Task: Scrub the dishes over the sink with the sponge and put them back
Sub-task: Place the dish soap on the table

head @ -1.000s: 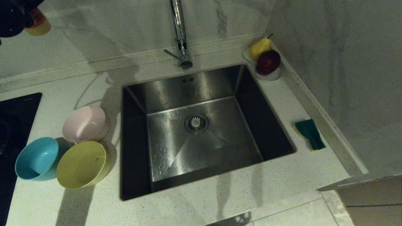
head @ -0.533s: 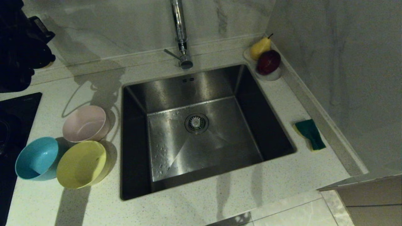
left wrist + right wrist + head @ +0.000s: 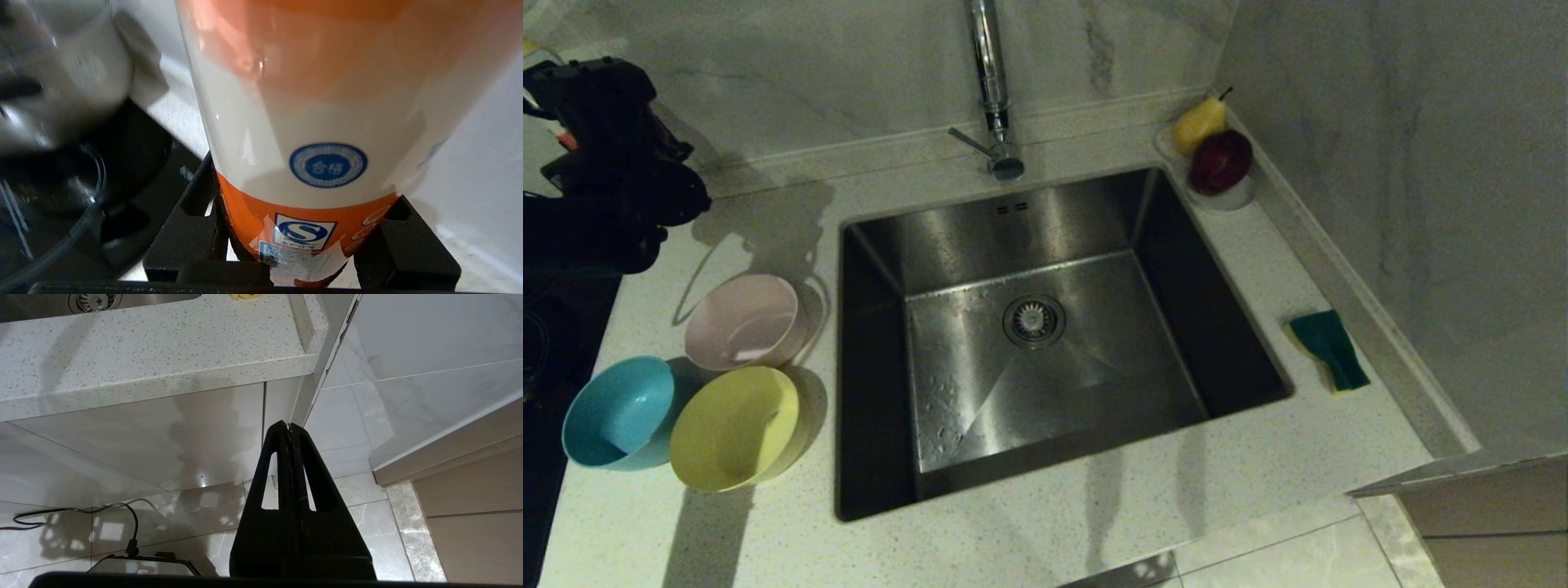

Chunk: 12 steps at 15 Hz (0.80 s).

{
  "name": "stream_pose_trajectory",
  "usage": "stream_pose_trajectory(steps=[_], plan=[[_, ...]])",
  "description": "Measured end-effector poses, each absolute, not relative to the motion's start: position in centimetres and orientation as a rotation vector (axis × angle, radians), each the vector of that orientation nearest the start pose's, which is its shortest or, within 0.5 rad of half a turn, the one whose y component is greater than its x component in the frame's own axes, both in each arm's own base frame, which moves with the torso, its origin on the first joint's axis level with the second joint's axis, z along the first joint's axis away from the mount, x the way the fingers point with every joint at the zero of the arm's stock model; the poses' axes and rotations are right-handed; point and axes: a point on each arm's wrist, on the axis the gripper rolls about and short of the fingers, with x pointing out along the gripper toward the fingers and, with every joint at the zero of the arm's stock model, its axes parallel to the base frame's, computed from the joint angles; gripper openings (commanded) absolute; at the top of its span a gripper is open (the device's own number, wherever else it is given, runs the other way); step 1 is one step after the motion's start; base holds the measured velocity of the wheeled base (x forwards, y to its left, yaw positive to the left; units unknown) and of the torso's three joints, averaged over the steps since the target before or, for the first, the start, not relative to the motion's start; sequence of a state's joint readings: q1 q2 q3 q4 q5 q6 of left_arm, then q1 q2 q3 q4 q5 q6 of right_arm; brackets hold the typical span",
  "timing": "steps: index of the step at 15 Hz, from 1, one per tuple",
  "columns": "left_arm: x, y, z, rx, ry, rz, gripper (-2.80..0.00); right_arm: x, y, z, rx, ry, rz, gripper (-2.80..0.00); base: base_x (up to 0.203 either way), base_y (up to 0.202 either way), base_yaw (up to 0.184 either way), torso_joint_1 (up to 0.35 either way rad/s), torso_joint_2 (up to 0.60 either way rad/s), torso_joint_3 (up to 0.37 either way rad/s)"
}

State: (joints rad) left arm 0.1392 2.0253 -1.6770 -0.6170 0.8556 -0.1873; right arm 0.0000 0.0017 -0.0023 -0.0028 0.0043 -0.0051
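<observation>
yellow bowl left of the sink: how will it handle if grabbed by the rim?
The round yellow plastic bowl looks thin-walled, so probably light and stiff. Its smooth surface may be slippery in a pinch. It leans tilted beside the light blue bowl, so a nudge would likely rock or slide it.

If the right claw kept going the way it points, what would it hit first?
The right gripper would probably meet the cabinet front under the countertop, near the tiled wall's corner; depth is unclear.

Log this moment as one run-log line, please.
left gripper: shut on orange-and-white bottle, back left above counter | right gripper: shut, parked below counter edge | bowls: untouched | sponge: right of sink
</observation>
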Motion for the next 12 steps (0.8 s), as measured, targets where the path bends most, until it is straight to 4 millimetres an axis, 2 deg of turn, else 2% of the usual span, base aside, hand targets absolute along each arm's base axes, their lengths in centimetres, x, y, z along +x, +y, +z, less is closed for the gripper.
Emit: stream_pose_trajectory(steps=[6, 12], plan=[[43.1, 8.5, 27.0, -0.294, -0.311, 0.990, -2.80, -2.3, 0.0, 7.6, -0.005, -0.003, 0.004, -2.80, 0.000, 0.000, 0.000, 0.000, 0.00, 0.000], [44.2, 8.8, 26.6, -0.312, -0.368, 1.004, -2.80, -2.3, 0.0, 7.7, -0.005, -0.003, 0.005, -2.80, 0.000, 0.000, 0.000, 0.000, 0.00, 0.000]])
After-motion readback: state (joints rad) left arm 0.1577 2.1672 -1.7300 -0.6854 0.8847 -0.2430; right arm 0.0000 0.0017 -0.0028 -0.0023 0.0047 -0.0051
